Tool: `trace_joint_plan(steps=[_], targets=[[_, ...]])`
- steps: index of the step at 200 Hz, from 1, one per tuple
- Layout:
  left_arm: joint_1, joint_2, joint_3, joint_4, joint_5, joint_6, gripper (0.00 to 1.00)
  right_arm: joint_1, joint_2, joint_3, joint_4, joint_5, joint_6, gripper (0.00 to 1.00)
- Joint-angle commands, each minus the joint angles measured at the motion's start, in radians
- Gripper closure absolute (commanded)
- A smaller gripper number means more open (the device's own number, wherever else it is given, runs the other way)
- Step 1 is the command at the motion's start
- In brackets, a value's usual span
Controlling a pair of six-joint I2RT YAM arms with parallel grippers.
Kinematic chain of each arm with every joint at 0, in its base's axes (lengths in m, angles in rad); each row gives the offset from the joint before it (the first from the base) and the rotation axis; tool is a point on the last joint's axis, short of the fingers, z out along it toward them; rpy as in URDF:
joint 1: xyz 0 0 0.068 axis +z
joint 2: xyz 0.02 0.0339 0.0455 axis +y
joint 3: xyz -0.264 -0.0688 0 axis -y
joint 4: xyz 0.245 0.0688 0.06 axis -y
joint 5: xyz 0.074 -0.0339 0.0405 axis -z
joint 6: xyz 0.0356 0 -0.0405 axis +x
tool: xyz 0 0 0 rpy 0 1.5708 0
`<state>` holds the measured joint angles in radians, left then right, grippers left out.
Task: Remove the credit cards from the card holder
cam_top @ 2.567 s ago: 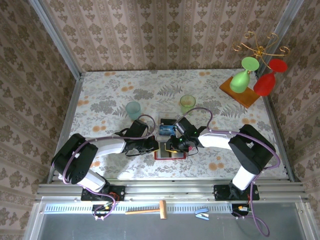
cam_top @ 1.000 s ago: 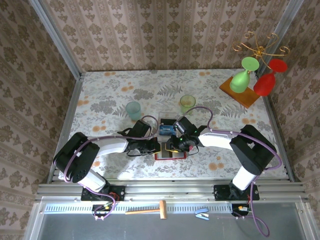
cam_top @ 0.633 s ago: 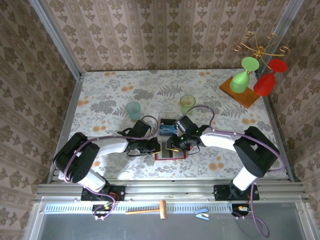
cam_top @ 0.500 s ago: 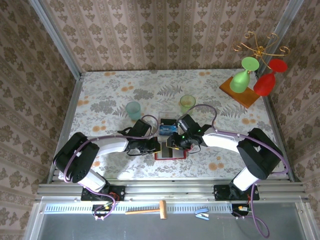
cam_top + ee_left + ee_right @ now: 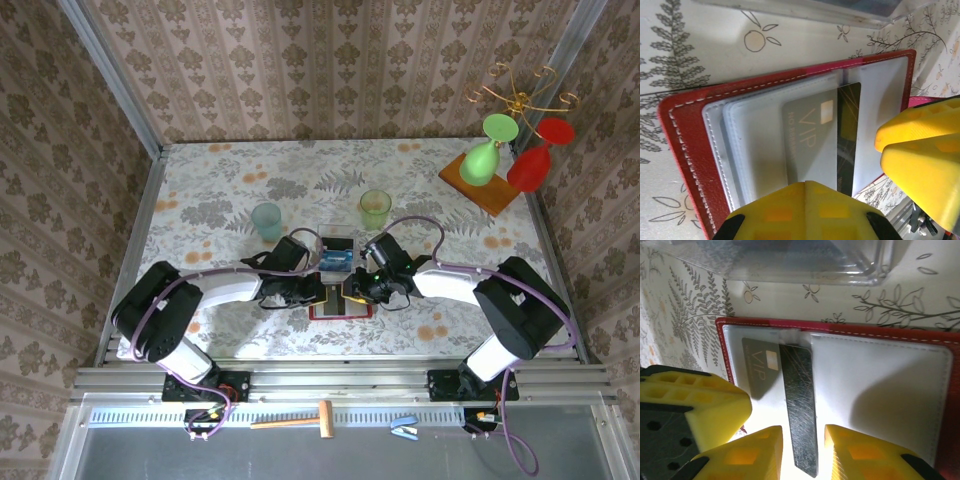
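The card holder [image 5: 340, 313] lies open on the table between both arms, red-bordered [image 5: 685, 150] with grey pocket panels [image 5: 865, 330]. A dark credit card [image 5: 847, 135] marked VIP sticks partway out of its left pocket [image 5: 800, 410]. My right gripper [image 5: 803, 432] is open, one finger on each side of the card's bare dark strip with a gap on both sides. My left gripper [image 5: 807, 184] is shut and empty, its tips over the left pocket panel. In the top view the left gripper [image 5: 318, 292] and right gripper [image 5: 352, 290] are close together over the holder, with a gap between them. A blue credit card [image 5: 334, 263] lies in the clear box.
The clear plastic box [image 5: 337, 243] stands just behind the card holder [image 5: 805, 10]. Two cups stand farther back, a pale teal one [image 5: 267, 219] and a green one [image 5: 376, 208]. A wooden stand [image 5: 490, 185] with hanging green and red glasses is at the back right.
The right arm has drawn a little to the right, its gripper still over the holder. The left forearm has shifted slightly right. The holder has not moved.
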<state>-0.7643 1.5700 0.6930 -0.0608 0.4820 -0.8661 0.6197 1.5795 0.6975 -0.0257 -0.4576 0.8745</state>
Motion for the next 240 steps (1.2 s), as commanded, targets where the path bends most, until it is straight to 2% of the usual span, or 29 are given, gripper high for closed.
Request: trace_joint_plan(steps=[1, 177, 240], targets=[[0.003, 0.012, -0.016, -0.007, -0.010, 0.026, 0.98, -0.005, 0.023, -0.016, 0.050, -0.040, 0.021, 0.70], [0.004, 0.019, -0.027, -0.015, -0.020, 0.024, 0.98, -0.008, 0.106, -0.043, 0.215, -0.130, 0.088, 0.77], [0.003, 0.016, -0.020, -0.021, -0.020, 0.026, 0.98, -0.009, 0.074, -0.052, 0.172, -0.095, 0.075, 0.85]])
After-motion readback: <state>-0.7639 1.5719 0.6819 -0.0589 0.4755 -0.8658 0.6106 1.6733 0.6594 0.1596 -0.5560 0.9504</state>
